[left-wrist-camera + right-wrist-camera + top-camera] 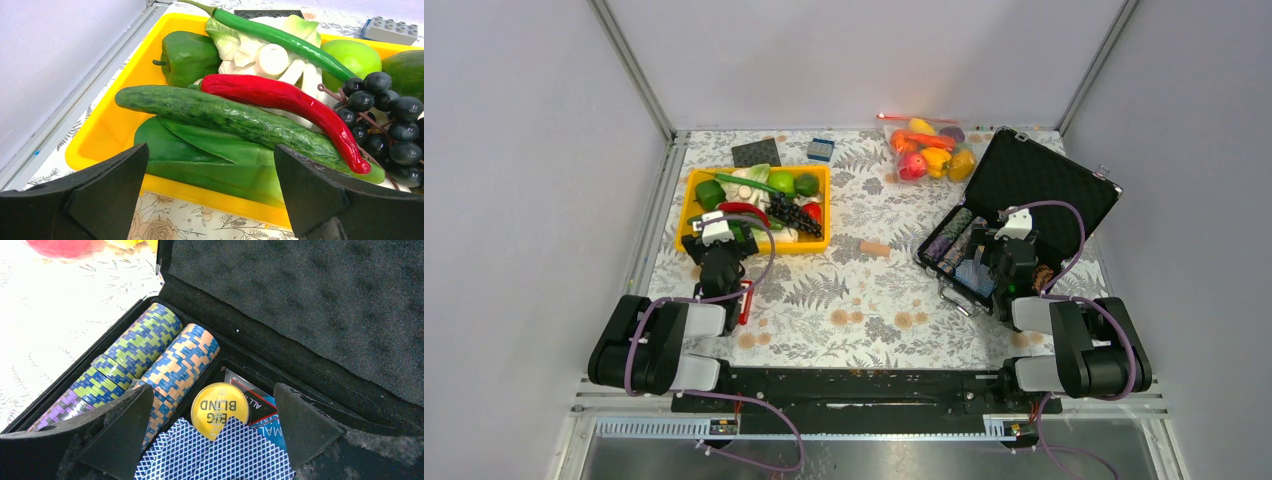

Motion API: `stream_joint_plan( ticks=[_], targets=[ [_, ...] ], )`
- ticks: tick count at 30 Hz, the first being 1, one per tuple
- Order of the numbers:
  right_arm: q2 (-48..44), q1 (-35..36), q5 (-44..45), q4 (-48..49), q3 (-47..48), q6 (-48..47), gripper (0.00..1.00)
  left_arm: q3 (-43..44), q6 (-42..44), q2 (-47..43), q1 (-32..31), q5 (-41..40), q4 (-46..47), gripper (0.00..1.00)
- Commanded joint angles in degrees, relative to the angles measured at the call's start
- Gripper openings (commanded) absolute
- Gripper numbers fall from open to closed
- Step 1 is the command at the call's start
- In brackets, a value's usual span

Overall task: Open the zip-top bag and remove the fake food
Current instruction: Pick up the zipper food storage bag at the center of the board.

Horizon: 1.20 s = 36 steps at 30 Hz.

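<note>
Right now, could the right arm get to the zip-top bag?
Probably yes. The zip-top bag lies at the far edge of the table, left of the open poker case and its raised lid. The right arm holds its jaws open over that case, with nothing standing between.

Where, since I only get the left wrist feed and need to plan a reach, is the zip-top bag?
Observer: The zip-top bag lies at the far edge of the overhead view, right of centre, just left of the open black case.
Operator: Is the food out of it?
Observer: No, the fake food is inside the bag.
Operator: And what is the other arm doing?
Observer: The right pincer is open, hovering over the poker chips in that case.
</note>
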Motion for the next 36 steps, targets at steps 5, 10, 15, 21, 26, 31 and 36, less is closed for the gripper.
stream_joint_plan(
  ticks=[5,10,15,21,26,31,36],
  targets=[
    [0.02,-0.11,0.25,2.77,1.88,-0.94,0.98,1.7,-0.09,-0.42,0.47,1.46,2.54,0.98],
    [0.08,-0.12,0.32,2.63,1.96,-0.95,0.98,1.69,-0.09,-0.45,0.47,1.51,2.52,0.98],
    [0.16,-0.08,0.29,2.46,2.1,-0.97,0.98,1.89,-0.18,-0.37,0.47,1.55,2.16,0.98],
    [0.16,-0.1,0.83,2.65,1.95,-0.85,0.98,-2.95,2.1,-0.96,-3.12,-3.33,11.78,0.98],
    [0.13,-0.12,0.85,2.64,1.98,-0.85,0.98,-7.58,6.22,-0.93,-6.3,-4.43,21.21,0.98],
    [0.15,-0.13,0.8,2.65,1.98,-0.87,0.98,1.39,7.25,-10.72,-10.89,-20.47,-0.72,0.99],
    [0.17,-0.12,0.84,2.73,1.95,-0.81,0.98,12.55,-1.44,-19.67,-10.81,-20.1,-27.97,0.99]
  ],
)
